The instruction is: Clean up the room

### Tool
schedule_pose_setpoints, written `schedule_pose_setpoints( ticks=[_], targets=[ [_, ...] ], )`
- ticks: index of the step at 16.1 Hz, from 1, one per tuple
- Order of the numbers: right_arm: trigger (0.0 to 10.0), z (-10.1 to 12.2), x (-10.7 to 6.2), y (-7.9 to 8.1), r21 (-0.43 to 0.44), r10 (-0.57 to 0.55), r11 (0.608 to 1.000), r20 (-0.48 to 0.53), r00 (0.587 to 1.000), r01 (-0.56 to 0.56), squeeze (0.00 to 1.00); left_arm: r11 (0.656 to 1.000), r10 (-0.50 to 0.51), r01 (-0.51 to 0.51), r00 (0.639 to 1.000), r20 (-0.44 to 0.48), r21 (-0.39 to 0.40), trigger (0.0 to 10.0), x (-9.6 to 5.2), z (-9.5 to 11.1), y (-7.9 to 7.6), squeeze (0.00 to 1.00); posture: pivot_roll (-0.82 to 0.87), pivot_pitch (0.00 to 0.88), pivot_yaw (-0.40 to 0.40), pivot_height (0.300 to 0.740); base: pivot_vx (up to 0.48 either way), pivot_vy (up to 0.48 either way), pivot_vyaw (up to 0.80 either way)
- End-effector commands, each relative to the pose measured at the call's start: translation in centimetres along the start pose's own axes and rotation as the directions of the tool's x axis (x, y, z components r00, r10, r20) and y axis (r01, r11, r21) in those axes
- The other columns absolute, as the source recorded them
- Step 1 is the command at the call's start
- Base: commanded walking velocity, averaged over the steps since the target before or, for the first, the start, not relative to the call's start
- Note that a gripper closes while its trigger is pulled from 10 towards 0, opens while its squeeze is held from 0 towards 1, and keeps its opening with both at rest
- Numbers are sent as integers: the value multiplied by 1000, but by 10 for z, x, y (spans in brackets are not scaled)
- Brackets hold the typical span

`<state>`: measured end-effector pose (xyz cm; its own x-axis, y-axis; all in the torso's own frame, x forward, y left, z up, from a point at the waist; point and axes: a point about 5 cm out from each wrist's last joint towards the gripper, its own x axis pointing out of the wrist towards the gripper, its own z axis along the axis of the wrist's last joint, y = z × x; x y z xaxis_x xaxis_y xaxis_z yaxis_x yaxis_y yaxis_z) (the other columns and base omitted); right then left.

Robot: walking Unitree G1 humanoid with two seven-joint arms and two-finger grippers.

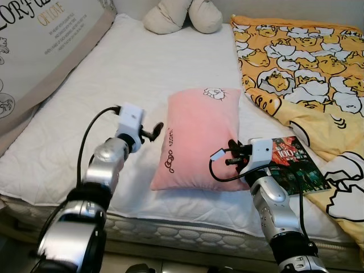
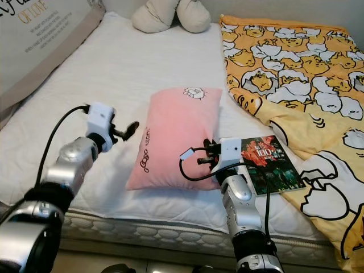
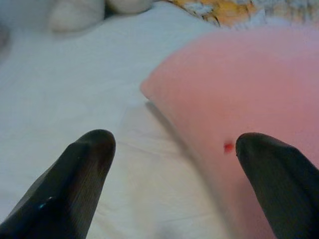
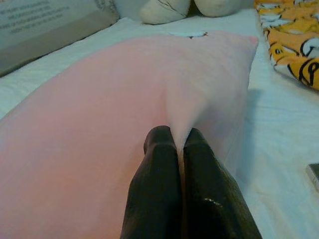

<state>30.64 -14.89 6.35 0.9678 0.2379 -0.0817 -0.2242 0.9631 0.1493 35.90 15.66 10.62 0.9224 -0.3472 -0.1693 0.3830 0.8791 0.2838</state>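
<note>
Where the pink pillow point(image 1: 198, 136) lies lengthwise on the white mattress point(image 1: 131, 74), its near right edge is pinched by the right gripper point(image 4: 177, 144), whose two black fingers are pressed together on a small peak of pink fabric pulled up between them. Just beside the pillow's left edge hovers the left gripper point(image 1: 154, 131), fingers spread wide with nothing between them; in the left wrist view one finger point(image 3: 79, 184) is over bare sheet and the other in front of the pillow's side, though contact cannot be judged. Right of the pillow a book point(image 1: 296, 165) rests flat, its left part hidden behind the right wrist. Beyond it spreads a yellow patterned blanket point(image 1: 307, 62), cut off at the frame's edge. Past the pillow's far end sits a cream plush toy point(image 1: 182, 16), its top cropped.
</note>
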Motion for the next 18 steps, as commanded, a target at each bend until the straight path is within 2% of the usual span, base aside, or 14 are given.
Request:
schedule_pose_setpoints(
  ticks=[1,2,3,5,6,9,11,12,13,14,15,16,17,18],
  targets=[
    [0,4,3,-4,46,-17,999,7,1000,17,0,977,-36,38,999,-14,211,10000,-4,-9,-9,0,17,0,29,740,0,0,0],
    [0,4,3,-4,51,-16,999,6,1000,16,0,947,-54,59,998,-22,316,10000,-6,-13,-12,0,16,0,30,740,0,0,0],
    [0,5,2,-5,51,-16,999,4,1000,16,0,870,-72,74,997,-24,487,10000,-9,-17,-15,0,12,0,31,740,0,0,0],
    [0,5,1,-8,53,-26,998,3,1000,26,0,678,-56,12,998,36,735,10000,-11,-13,-10,0,8,0,33,740,0,0,0],
    [0,5,0,-10,56,-29,998,1,1000,29,0,663,-6,-62,996,89,746,10000,-11,-8,-1,0,7,0,34,740,0,0,0],
    [0,6,4,-6,64,-22,998,2,1000,22,0,661,-46,-53,993,111,749,10000,-7,-4,-8,0,5,0,36,740,0,0,0],
    [0,8,8,-1,82,0,997,5,1000,0,0,748,-19,-63,993,116,661,10000,-3,-2,-10,0,1,0,38,740,0,0,0],
    [0,9,9,0,89,8,996,6,1000,-9,0,778,-6,-70,993,119,624,10000,-2,-1,-9,0,1,0,37,740,0,0,0],
    [0,9,9,1,94,11,996,7,1000,-12,0,860,35,-89,993,116,503,10000,-1,0,-7,0,1,0,36,740,0,0,0],
    [0,9,8,1,90,8,996,7,1000,-8,0,919,89,-121,991,101,376,10000,-1,-1,-2,0,3,0,35,740,0,0,0],
    [0,8,7,0,82,1,997,7,1000,-1,0,969,174,-185,982,75,166,10000,-2,-4,6,0,3,0,34,740,0,0,0],
    [0,7,6,-2,77,-5,997,6,1000,5,0,972,234,-235,970,59,17,10000,-3,-5,12,0,5,0,33,740,0,0,0],
    [0,7,6,-2,77,-7,997,5,1000,7,0,965,261,-258,964,58,-47,10000,-4,-5,15,0,6,0,32,740,0,0,0],
    [0,7,6,-3,74,-8,997,4,1000,8,0,942,311,-299,949,59,-152,10000,-5,-5,19,0,10,0,26,740,0,0,0]
  ],
)
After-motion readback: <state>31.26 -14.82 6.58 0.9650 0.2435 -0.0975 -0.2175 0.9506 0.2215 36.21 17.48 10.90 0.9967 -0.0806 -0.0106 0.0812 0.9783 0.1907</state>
